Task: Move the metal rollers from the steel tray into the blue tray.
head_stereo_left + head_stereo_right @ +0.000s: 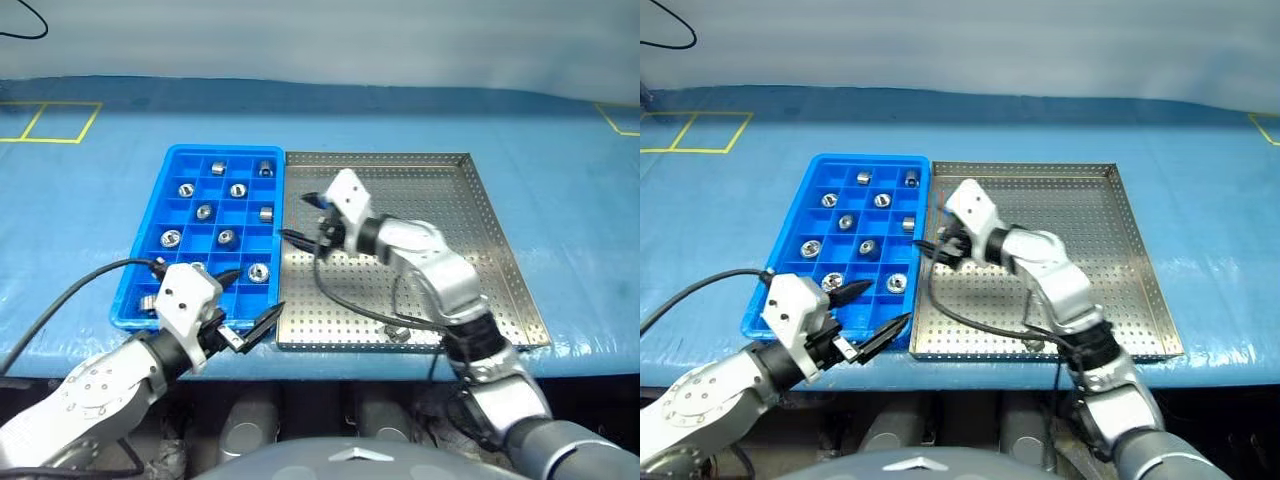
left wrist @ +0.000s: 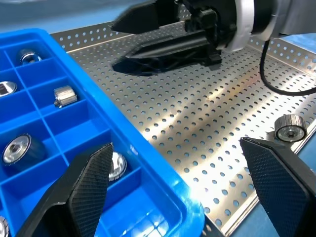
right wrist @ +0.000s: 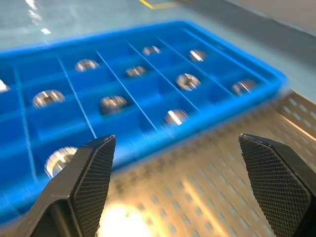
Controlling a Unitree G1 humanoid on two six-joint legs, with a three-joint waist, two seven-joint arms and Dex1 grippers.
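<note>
The blue tray (image 1: 146, 222) lies left of the steel tray (image 1: 450, 200), their sides touching. Several metal rollers (image 1: 238, 190) sit in separate blue compartments. One roller (image 1: 398, 333) lies on the steel tray near its front rim, also seen in the left wrist view (image 2: 290, 127). My right gripper (image 1: 300, 222) hovers open and empty over the steel tray's left edge, pointing toward the blue tray (image 3: 148, 74). My left gripper (image 1: 250, 297) is open and empty above the blue tray's front right corner, with the steel tray's roller off to its right.
Both trays rest on a blue-covered table whose front edge runs just below them. A black cable (image 1: 350, 300) from my right arm hangs over the steel tray's floor. Yellow tape marks (image 1: 50, 122) lie at the far left.
</note>
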